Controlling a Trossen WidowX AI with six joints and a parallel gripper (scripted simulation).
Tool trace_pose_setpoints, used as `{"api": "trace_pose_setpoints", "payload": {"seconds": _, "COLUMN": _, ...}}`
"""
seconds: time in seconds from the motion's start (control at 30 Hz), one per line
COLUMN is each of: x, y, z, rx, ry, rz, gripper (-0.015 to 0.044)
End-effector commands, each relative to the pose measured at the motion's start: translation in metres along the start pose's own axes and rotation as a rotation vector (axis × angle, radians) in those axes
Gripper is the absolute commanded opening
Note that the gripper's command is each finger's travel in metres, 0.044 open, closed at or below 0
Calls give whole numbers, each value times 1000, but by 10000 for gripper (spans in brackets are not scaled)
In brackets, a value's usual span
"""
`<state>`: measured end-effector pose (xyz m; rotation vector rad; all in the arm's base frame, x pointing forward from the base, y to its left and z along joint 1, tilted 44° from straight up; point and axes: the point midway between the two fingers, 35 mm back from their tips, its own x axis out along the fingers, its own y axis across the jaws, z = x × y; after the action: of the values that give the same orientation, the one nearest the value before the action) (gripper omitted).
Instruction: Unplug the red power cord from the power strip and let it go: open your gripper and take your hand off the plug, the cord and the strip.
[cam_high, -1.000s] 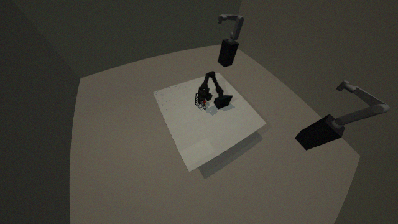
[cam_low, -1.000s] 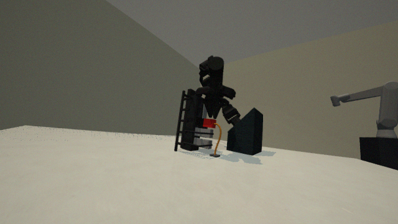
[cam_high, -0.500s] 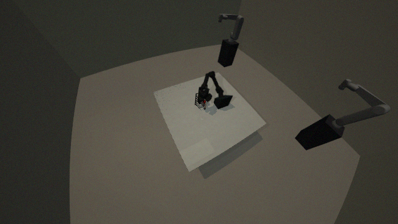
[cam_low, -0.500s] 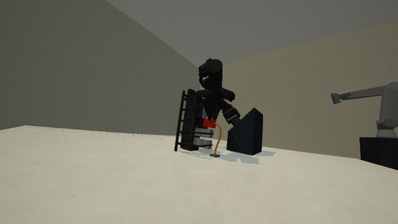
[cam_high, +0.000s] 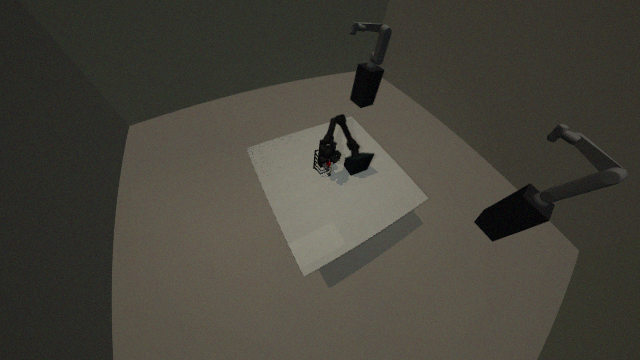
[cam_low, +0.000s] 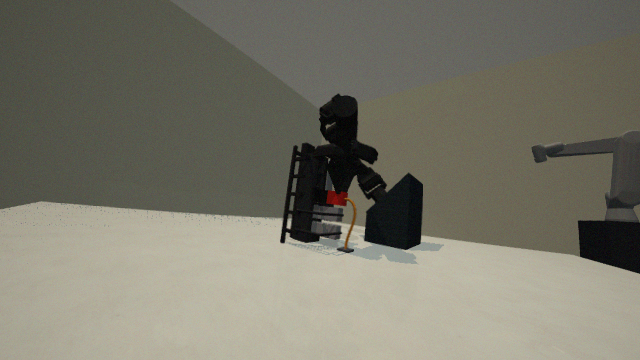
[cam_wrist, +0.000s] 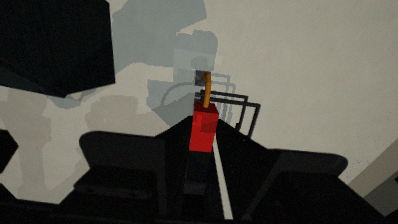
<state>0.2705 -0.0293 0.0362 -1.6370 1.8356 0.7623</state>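
Wrist view gives us the clearest read: our gripper (cam_wrist: 200, 150) has its two dark fingers clamped on the red plug (cam_wrist: 204, 129), which sits between them with its far end sticking out past the fingertips. From that far end the orange cord (cam_wrist: 206, 90) runs away toward a small dark anchor (cam_wrist: 200, 77) on the pale table top (cam_wrist: 310, 60). In the exterior view the red plug (cam_low: 336, 198) sits against the right face of the upright power strip (cam_low: 320, 205), roughly at mid height, with a black ladder-like frame (cam_low: 295, 195) standing just to the left of the strip; the cord (cam_low: 351, 222) hangs from the plug's right side in a curve down to the table. We judge the task to be at its early middle: the grasp is made, but the plug looks to be seated in the strip, as we see no gap between them, though the view is too coarse to be sure. Left to do, as we read it, are the pull that frees the plug, then opening the fingers and backing the hand away from plug, cord and strip. The plug's long axis lies about level, pointing left into the strip, its cord end facing right toward the dark base block (cam_low: 397, 215).
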Motion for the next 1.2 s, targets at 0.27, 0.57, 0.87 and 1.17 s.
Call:
{"api": "trace_pose_setpoints", "payload": {"seconds": 0.27, "x": -1, "y": -1, "z": 10, "rx": -2, "ry": -1, "rz": 0, "gripper": 0}}
{"api": "trace_pose_setpoints", "payload": {"seconds": 0.57, "x": -1, "y": -2, "z": 25, "rx": -3, "ry": -3, "rz": 0, "gripper": 0}}
{"api": "trace_pose_setpoints", "payload": {"seconds": 0.87, "x": -3, "y": -2, "z": 40, "rx": -4, "ry": -4, "rz": 1, "gripper": 0}}
{"api": "trace_pose_setpoints", "payload": {"seconds": 1.17, "x": 0, "y": 0, "z": 31, "rx": -6, "ry": 3, "rz": 4, "gripper": 236}}
